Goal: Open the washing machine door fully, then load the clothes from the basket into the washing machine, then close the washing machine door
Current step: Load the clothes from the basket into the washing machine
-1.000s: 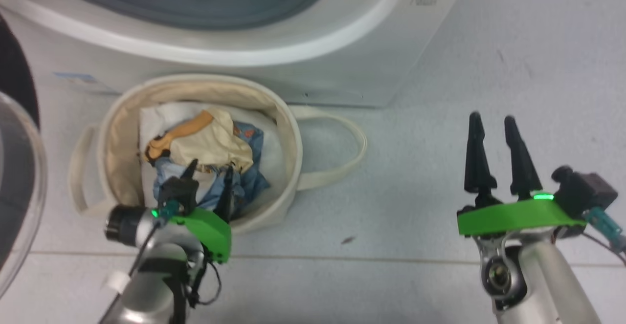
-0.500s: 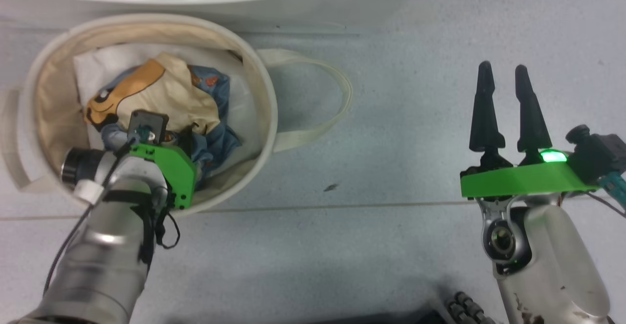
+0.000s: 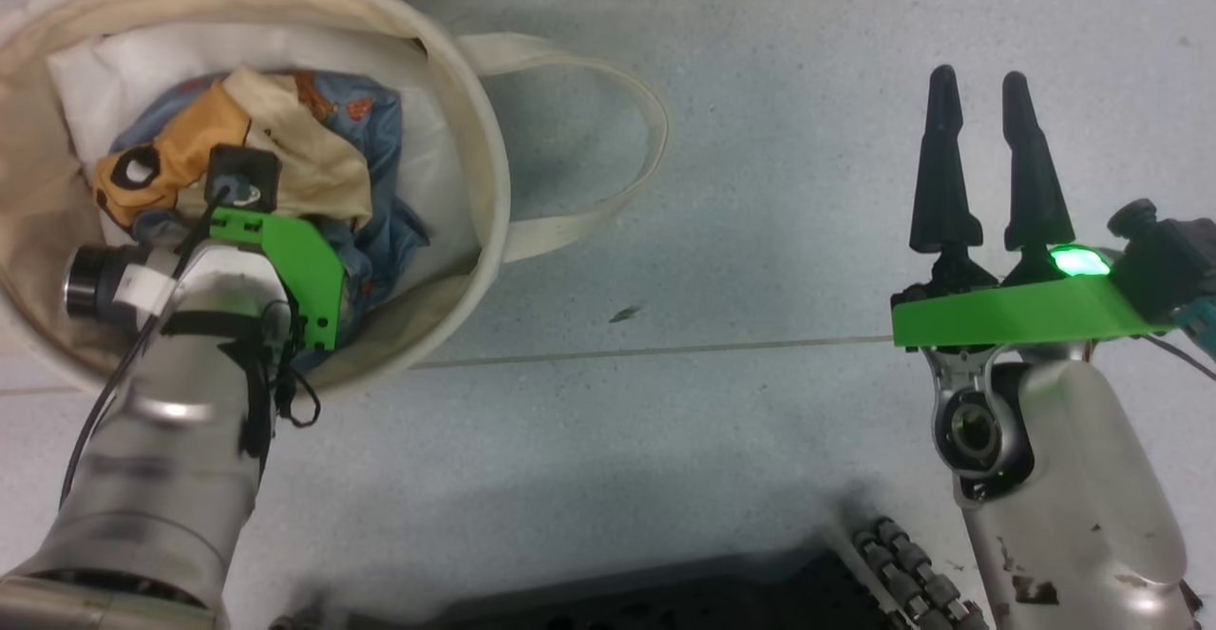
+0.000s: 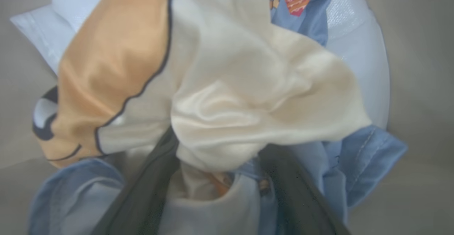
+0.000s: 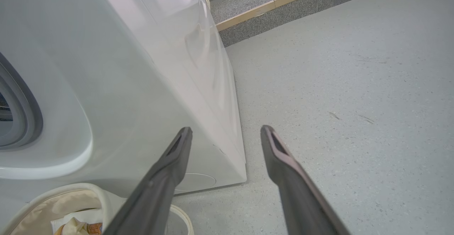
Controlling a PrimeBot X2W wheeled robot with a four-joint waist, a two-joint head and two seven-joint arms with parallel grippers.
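Pale grey-blue speckled floor (image 3: 760, 231) with a round cream canvas basket (image 3: 489, 183) and a big white front-loading washing machine (image 5: 142, 86) standing on it.
In the head view the basket sits on the floor at the upper left, and one long looped strap handle (image 3: 651, 126) droops onto the floor on its right. A thin straight seam (image 3: 665, 353) crosses the floor past the basket's near edge. A small dark speck (image 3: 624, 314) lies just above the seam, apart from the basket. In the right wrist view the washing machine stands on the same floor with the basket close in front of it. Farther back, a wood-coloured edging strip (image 5: 276, 4) borders a raised speckled grey step.
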